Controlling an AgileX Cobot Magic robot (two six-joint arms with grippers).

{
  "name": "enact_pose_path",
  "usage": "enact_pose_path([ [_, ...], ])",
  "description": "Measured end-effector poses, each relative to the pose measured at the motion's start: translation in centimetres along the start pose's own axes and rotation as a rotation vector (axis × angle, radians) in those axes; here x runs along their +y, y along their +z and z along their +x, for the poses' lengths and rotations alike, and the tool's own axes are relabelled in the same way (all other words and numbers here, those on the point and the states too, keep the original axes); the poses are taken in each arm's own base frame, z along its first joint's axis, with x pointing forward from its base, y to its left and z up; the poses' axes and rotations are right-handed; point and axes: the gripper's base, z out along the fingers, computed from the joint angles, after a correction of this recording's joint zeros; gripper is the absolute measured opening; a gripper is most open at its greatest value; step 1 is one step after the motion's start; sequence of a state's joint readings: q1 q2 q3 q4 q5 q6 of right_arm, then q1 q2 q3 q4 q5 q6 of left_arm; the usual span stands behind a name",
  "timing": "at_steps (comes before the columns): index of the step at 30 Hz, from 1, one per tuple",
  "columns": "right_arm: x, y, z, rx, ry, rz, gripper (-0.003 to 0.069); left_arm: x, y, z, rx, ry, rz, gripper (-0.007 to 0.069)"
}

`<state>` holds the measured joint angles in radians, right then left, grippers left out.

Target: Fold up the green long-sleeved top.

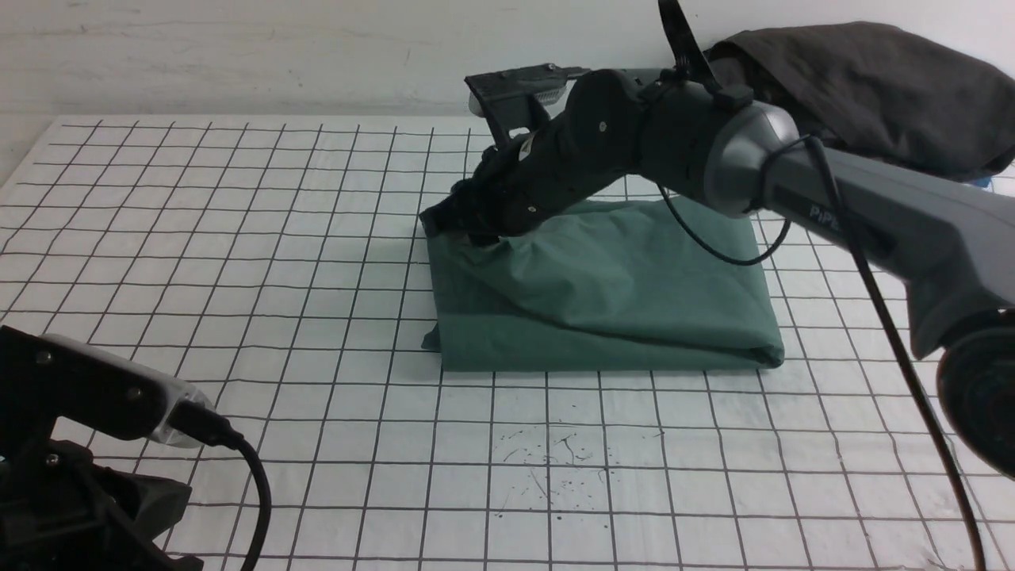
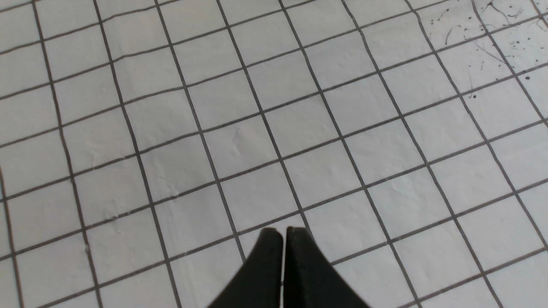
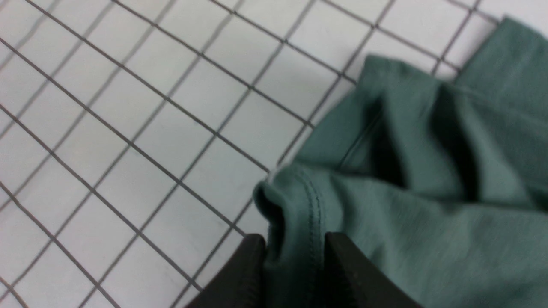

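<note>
at the far left corner of the green long-sleeved top (image 1: 603,293), right gripper (image 3: 295,252) has a hemmed fold between narrowly parted fingers; grip or release cannot be told. final fold apparently being laid; next, let go and lift clear. left gripper (image 2: 282,239) closed, empty.

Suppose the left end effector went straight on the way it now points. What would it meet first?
Most likely the white gridded table cover. The left end effector, shut, points down at bare squares with nothing between in its wrist view, though how far off the surface lies is unclear.
</note>
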<state>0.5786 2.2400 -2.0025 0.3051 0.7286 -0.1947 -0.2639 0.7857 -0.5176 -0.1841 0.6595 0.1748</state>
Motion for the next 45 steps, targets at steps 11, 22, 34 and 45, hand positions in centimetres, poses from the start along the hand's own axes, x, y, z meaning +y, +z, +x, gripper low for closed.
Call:
enact_pose_path([
  [11,-0.5,0.4,1.5,0.143,-0.007,0.006,0.0316,0.0,-0.2,0.0,-0.012,-0.001,0.002,-0.0008],
  [22,3.6,2.1,2.5,0.157,-0.029,-0.090,-0.0011,-0.9,-5.8,1.8,-0.328,0.099,0.004,-0.0008],
  [34,4.0,-24.5,-4.0,0.036,-0.366,0.261,-0.0014,-0.8,-7.1,6.8,-0.756,0.139,-0.071,-0.0008],
  [45,2.8,-33.1,8.7,0.130,-0.177,0.297,-0.0014,-0.6,-6.7,7.2,-0.816,0.137,-0.090,-0.0008],
])
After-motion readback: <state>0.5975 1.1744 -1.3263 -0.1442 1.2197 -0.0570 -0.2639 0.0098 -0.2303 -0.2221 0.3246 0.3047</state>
